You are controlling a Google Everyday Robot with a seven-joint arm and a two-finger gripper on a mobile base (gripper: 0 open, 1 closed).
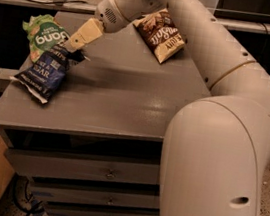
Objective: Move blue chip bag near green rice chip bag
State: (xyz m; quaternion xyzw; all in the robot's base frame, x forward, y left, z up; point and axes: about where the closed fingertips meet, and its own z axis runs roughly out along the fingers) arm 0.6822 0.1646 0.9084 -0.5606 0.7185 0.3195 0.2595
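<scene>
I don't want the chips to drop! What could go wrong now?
The gripper pinches only the top of the blue bag, so the bag might slip out. The bag's lower end sits right at the table's left edge; let go there, it could slide off. The green bag is at that edge too, so a nudge might push it over.

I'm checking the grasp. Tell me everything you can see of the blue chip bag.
The blue chip bag is a dark navy, crinkly, foil-looking pouch with white lettering and a pale sealed lower end. The open tool no longer pinches its top edge; the bag slopes tilted, with its lower end down by the left edge of the grey table. Its upper part overlaps the green rice chip bag behind it; whether they touch is unclear.
</scene>
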